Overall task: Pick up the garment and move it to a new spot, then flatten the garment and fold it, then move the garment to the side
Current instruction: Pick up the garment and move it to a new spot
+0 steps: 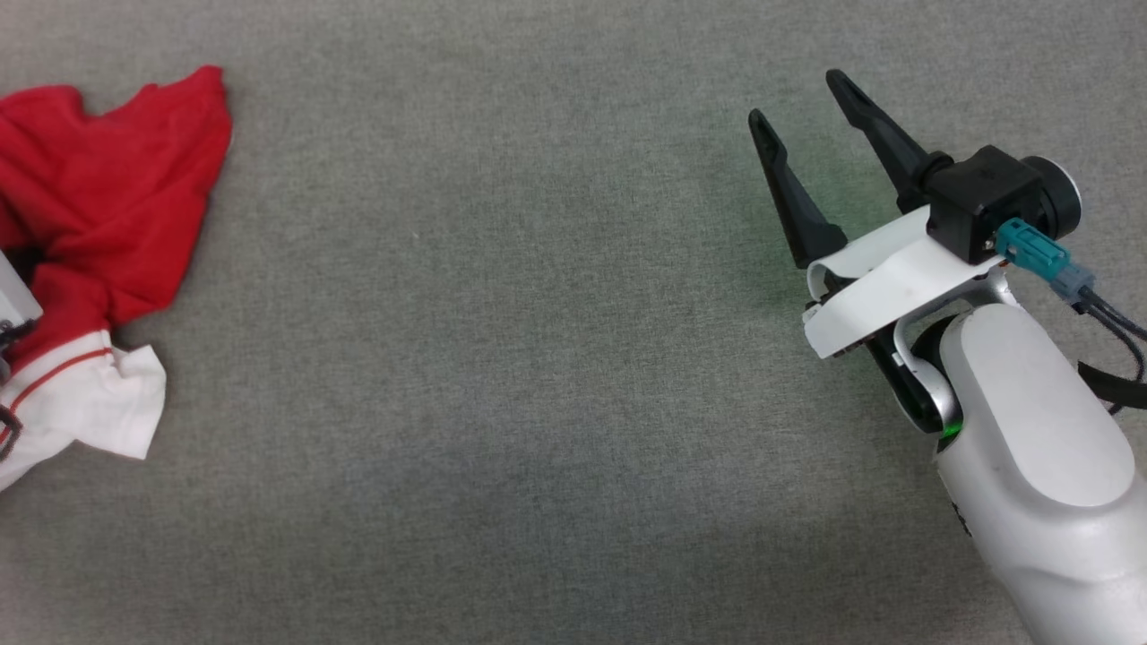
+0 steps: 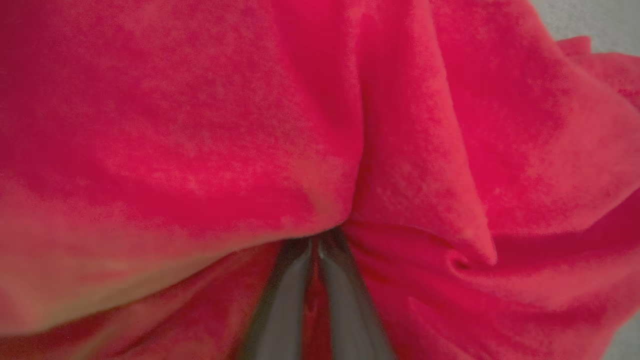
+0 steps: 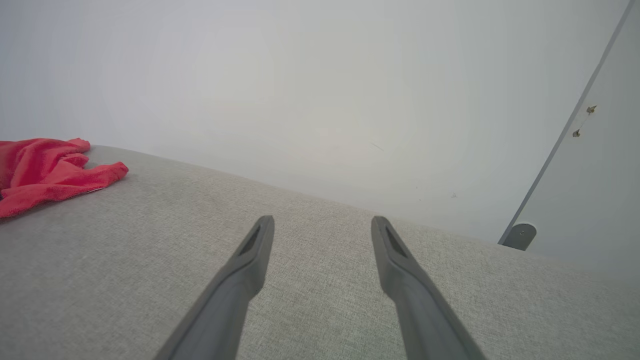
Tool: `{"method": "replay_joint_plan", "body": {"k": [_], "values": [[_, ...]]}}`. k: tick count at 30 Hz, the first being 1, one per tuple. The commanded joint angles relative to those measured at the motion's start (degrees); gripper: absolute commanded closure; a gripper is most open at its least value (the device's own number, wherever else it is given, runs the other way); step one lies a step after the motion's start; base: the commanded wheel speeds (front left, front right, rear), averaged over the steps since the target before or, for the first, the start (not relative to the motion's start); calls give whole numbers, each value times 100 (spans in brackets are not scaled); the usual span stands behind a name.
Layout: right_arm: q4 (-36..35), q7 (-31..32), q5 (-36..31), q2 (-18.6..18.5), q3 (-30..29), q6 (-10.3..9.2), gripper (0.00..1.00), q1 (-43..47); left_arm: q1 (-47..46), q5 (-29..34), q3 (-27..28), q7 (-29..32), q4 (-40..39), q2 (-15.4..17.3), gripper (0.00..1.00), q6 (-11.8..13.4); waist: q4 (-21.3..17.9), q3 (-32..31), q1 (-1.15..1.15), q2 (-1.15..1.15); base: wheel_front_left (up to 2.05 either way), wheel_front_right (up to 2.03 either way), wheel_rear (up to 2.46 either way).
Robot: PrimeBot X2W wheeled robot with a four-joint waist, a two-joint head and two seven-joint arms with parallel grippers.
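One garment [image 1: 107, 197], bright red and crumpled, sits bunched at the far left of the head view, cut off by the picture's edge. Its white sleeve [image 1: 99, 403], trimmed with a thin red stripe, spills out toward the near side and rests on the grey cloth [image 1: 538, 358] that covers the work surface. A red corner sticks out at the far end of the heap.

In the left wrist view the red fabric [image 2: 175, 125] is right up against the lens, gathered in deep folds. The left gripper [image 2: 316, 242] has its two fingers pressed almost together, their tips buried in a fold of the garment and pinching it; a sliver of red shows between them lower down.

The right gripper [image 1: 796, 97] is well apart from the garment, over bare cloth on the right of the head view. Its fingers are spread wide and hold nothing, pointing away and a little leftward. Behind them come the black wrist camera [image 1: 981, 202] and the pale forearm [image 1: 1030, 466].

From the right wrist view the spread fingers [image 3: 260, 250] reach over the cloth, the garment [image 3: 45, 170] lies low at the far left, and a plain pale wall [image 3: 300, 75] rises beyond the surface's edge.
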Motion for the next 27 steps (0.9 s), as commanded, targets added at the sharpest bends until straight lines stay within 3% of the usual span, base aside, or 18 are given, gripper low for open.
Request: {"method": "replay_joint_plan", "body": {"k": [1, 13, 27], "values": [[7, -10, -14, 20, -21, 21, 0, 80, 264, 54, -228, -156, 48, -541, 100, -34, 59, -130, 0, 0, 0, 0, 0], [241, -140, 162, 35, -261, 21, 0, 610, -15, 297, -676, -1221, -198, -114, 100, -25, 279, -918, 0, 0, 0, 0, 0], [166, -229, 395, 31, -1371, 22, 0, 1613, -543, 171, -1982, -2014, -2145, -237, 100, -25, 263, -1658, 0, 0, 0, 0, 0]]}}
